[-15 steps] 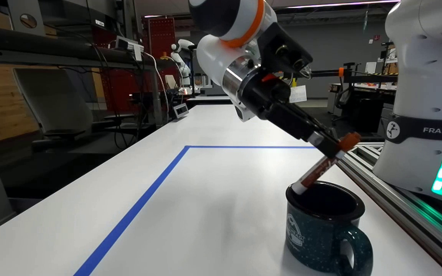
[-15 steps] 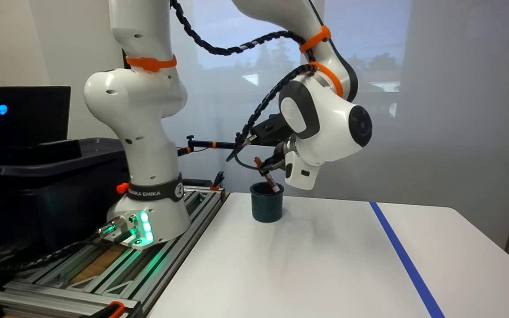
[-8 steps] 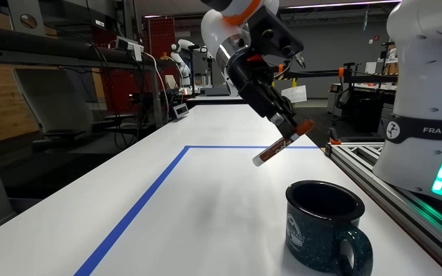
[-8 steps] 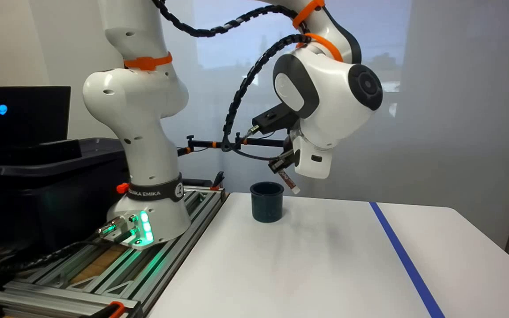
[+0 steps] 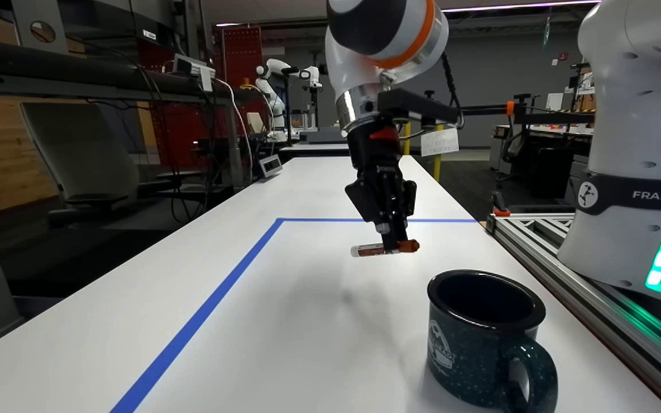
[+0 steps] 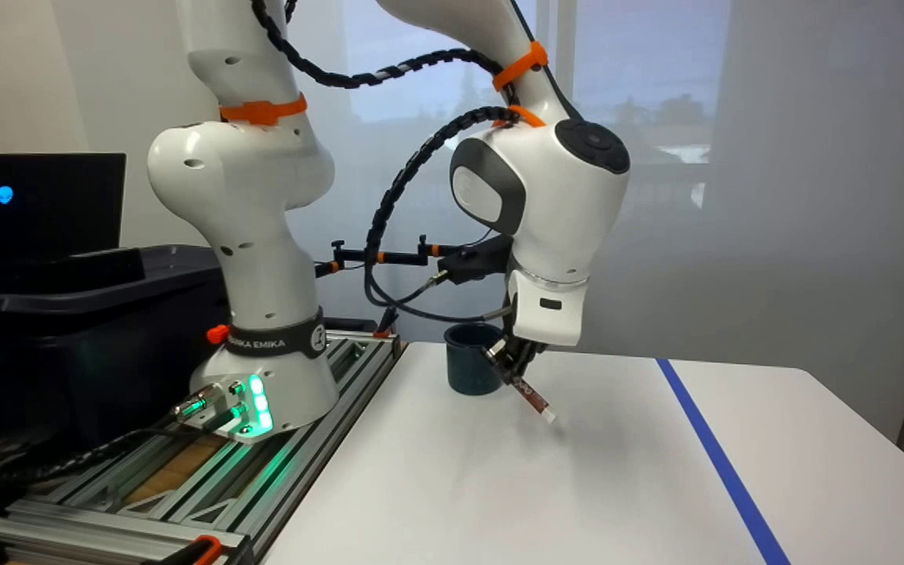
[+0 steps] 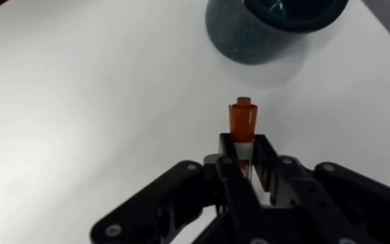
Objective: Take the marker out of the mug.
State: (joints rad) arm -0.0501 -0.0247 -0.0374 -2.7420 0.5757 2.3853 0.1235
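My gripper (image 5: 392, 244) is shut on the red marker (image 5: 373, 250) and holds it above the white table. The marker lies nearly level, its orange-red cap (image 7: 243, 122) sticking out past the fingertips in the wrist view. Its whitish end (image 6: 549, 414) points away from the mug in an exterior view. The dark speckled mug (image 5: 468, 361) stands upright, its pale emblem and loop handle in view. The mug also shows in an exterior view (image 6: 468, 373), partly behind the gripper, and at the top of the wrist view (image 7: 249, 37). The marker is outside the mug, apart from it.
Blue tape lines (image 5: 221, 292) run across the white table (image 6: 577, 486). The robot base (image 6: 279, 392) stands on a metal rail frame (image 6: 342, 428) along the table edge, near the mug. A dark bin (image 6: 91, 353) stands beside the base.
The marker has come up out of the mug, moved away from it over the table, and come down lower. The gripper has swung from slanted to pointing down. The mug has not moved.
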